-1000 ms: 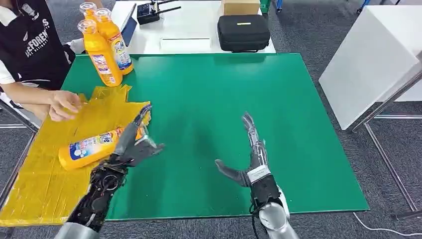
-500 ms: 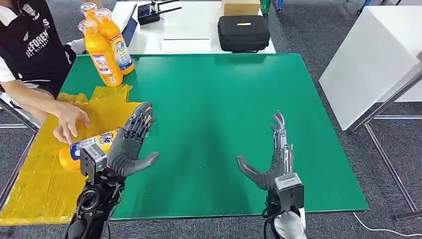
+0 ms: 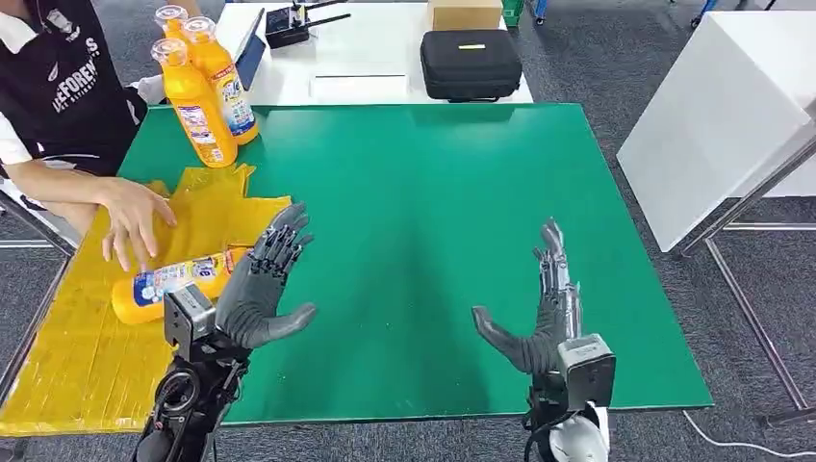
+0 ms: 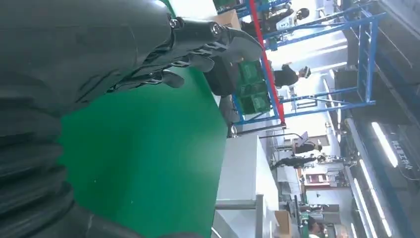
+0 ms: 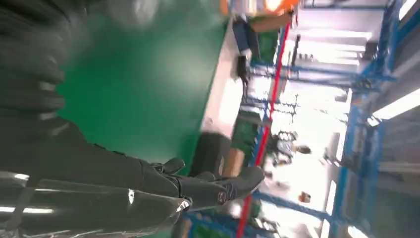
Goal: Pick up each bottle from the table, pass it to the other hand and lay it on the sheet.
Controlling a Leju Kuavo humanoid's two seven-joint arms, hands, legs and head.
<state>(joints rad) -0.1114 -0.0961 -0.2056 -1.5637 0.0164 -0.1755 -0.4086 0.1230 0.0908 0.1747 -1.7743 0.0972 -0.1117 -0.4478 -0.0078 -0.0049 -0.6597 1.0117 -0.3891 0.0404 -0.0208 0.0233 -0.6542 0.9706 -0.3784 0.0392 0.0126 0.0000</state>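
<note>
Currently raised above the green bench (image 3: 462, 192), lower left of the frame: left robot hand (image 3: 258, 289), palm facing away, fingers spread, thumb out to the right, holding nothing. Raised at lower right of the frame: right robot hand (image 3: 544, 313), fingers extended upward, thumb out to the left, likewise holding nothing. Well apart from each other, bare green surface between them.

Lying on its side on the yellow sheet (image 3: 87, 356), left of the frame, just beside the left robot hand: one orange bottle (image 3: 168, 285) with a blue-and-white label. Resting on the sheet at the upper side of that bottle: a person's hand (image 3: 135, 217), fingers spread; whether touching the bottle cannot be told. Standing upright at upper left of the frame, at the far corner of the bench: three more orange bottles (image 3: 197, 96) with clear caps, grouped close together.

Beyond the bench, top centre of the frame: a white table (image 3: 370, 58) carrying a black case (image 3: 471, 63) and a cardboard box (image 3: 466, 12). At right of the frame: a white panel (image 3: 717, 115).
</note>
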